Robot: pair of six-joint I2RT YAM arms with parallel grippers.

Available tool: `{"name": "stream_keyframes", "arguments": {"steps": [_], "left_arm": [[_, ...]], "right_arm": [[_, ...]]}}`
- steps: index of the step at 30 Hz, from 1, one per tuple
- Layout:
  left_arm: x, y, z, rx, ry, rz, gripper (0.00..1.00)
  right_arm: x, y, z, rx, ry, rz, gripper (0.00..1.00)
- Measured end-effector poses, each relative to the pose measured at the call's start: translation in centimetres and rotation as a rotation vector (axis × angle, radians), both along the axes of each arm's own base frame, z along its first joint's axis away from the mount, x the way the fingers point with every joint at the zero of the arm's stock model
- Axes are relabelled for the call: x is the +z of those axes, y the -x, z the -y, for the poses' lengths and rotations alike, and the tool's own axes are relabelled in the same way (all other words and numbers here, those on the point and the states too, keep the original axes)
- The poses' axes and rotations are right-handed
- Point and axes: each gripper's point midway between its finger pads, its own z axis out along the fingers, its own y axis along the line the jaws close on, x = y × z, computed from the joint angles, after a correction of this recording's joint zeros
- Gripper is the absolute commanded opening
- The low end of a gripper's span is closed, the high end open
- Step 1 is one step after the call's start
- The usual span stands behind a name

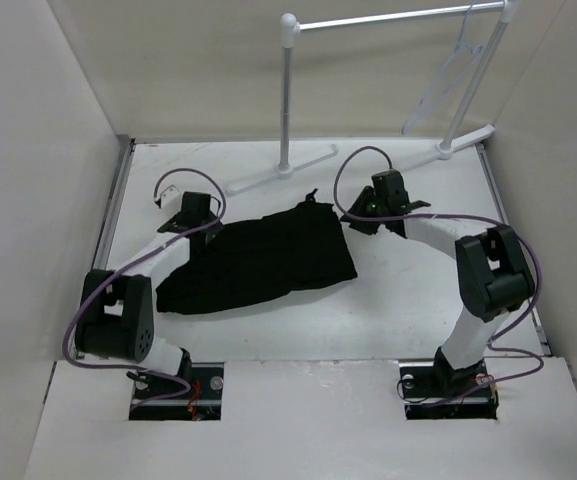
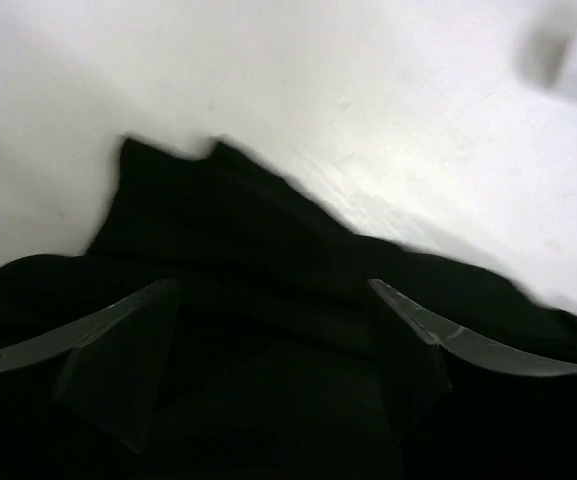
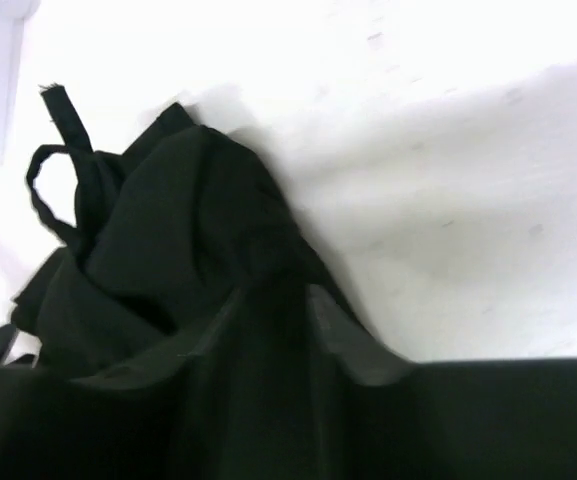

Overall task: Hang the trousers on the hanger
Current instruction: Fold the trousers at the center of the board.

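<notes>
**One Garment, One Hanger, Two of Every Robot Part**

One pair of black trousers (image 1: 263, 258) lay on the single counter (image 1: 398, 305). One pale hanger (image 1: 453, 75) and one white rack (image 1: 388, 18) with two uprights were counted. There were two arms, the left arm (image 1: 118, 315) and the right arm (image 1: 488, 270). There were two grippers, the left gripper (image 2: 273, 290) and the right gripper (image 3: 273, 300), each with two fingers (image 2: 118, 340). There were two purple cables (image 1: 366, 149).
</notes>
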Motion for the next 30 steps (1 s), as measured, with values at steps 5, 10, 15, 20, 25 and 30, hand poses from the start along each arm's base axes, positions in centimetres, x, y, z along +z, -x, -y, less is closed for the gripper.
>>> {"name": "stream_keyframes", "arguments": {"steps": [5, 10, 15, 20, 25, 30], "left_arm": [[6.7, -3.0, 2.8, -0.085, 0.04, 0.124, 0.54], [12.7, -6.6, 15.2, -0.359, 0.176, 0.237, 0.39], [9.6, -6.1, 26.0, -0.567, 0.305, 0.151, 0.39], [3.3, -6.2, 29.2, -0.613, 0.34, 0.024, 0.39], [-1.8, -7.2, 28.9, -0.592, 0.34, -0.059, 0.39], [-0.7, -8.9, 28.6, -0.594, 0.36, -0.008, 0.41]], "right_arm": [[5.0, 0.6, 0.1, 0.01, -0.018, 0.098, 0.45], [8.4, 3.3, -1.3, 0.068, -0.076, 0.189, 0.15], [3.4, 8.0, -5.9, 0.226, -0.122, 0.073, 0.15], [-2.5, 10.7, -6.0, 0.212, -0.147, -0.067, 0.14], [-4.4, 12.2, -5.0, 0.142, -0.197, -0.102, 0.13], [-4.5, 13.6, -4.4, 0.109, -0.221, -0.1, 0.12]]}}
